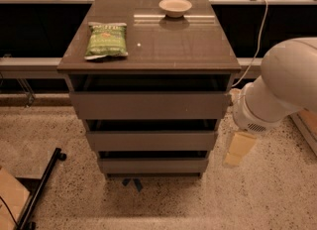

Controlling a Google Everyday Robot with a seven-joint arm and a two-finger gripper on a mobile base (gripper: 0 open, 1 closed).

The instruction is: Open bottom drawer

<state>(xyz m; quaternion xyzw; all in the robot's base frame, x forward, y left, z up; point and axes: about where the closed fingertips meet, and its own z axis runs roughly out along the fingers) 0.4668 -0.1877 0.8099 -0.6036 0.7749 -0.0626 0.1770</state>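
Note:
The bottom drawer is the lowest and narrowest of three plain grey-brown fronts on the drawer unit. Its flat, handleless panel sits pushed in, with a dark gap above it. My gripper is a pale cream piece hanging below the white arm. It hangs to the right of the unit at about the height of the middle drawer, just above the bottom one. It is close to the unit's right side and apart from the bottom drawer. The top drawer is the tallest and widest.
On the unit's top lie a green snack bag and a small pale bowl. A black stand leg lies on the speckled floor at lower left. A dark low shelf and a rail run behind the unit.

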